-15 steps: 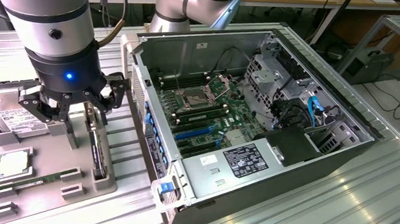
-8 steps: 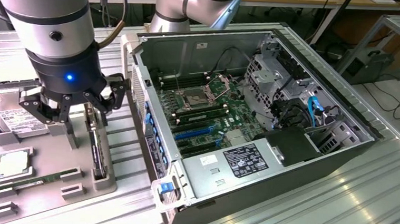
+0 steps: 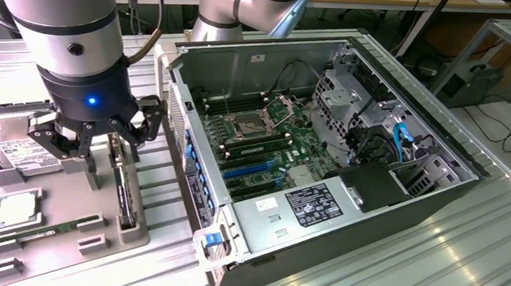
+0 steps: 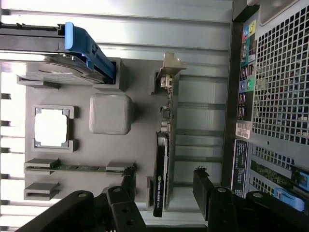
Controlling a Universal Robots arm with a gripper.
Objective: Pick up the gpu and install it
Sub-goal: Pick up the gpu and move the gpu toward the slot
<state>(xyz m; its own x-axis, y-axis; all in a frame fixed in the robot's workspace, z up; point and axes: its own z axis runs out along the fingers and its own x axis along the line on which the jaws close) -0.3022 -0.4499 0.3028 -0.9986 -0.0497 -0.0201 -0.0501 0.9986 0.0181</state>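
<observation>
Exterior view: hand (image 3: 102, 147) open, fingers spread just above the gpu (image 3: 127, 198). Gpu stands on edge in gray tray (image 3: 60, 198) on bench, lower left of frame, beside open computer case (image 3: 365, 248).

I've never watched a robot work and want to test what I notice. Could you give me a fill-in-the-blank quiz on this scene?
1. The jaws stand ___ over the grey tray.
2. The gpu stands on its ___ in a slot of that tray.
3. The hard drive carries a ___ handle.
4. The memory stick is ___.
Missing words: open, edge, blue, green.
</observation>
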